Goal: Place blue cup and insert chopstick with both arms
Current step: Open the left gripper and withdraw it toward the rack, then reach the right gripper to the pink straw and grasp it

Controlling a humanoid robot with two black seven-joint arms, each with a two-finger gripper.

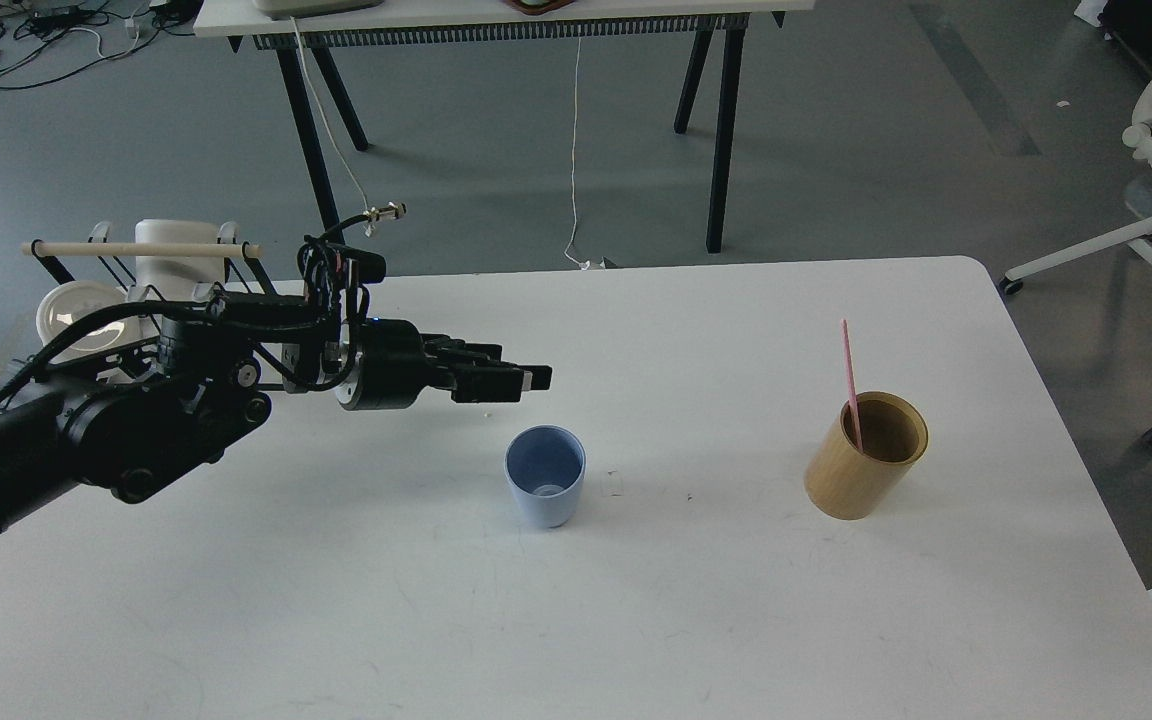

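Left gripper [526, 379], finger gap indiscernible, hovers just above-left of empty blue cup [545, 489]; likely light, rigid, grasp rim.

The desk [636, 620] is bare across its near half and between the blue cup [545, 488] and the tan holder [867, 456], which stand well apart, so there is open passage around either. The left gripper [526, 380] hangs just above and behind the cup's left side, crowding that approach. The pink chopstick [849, 380] leans up out of the holder, partly blocking its mouth. A wire rack [141, 262] fills the far-left corner
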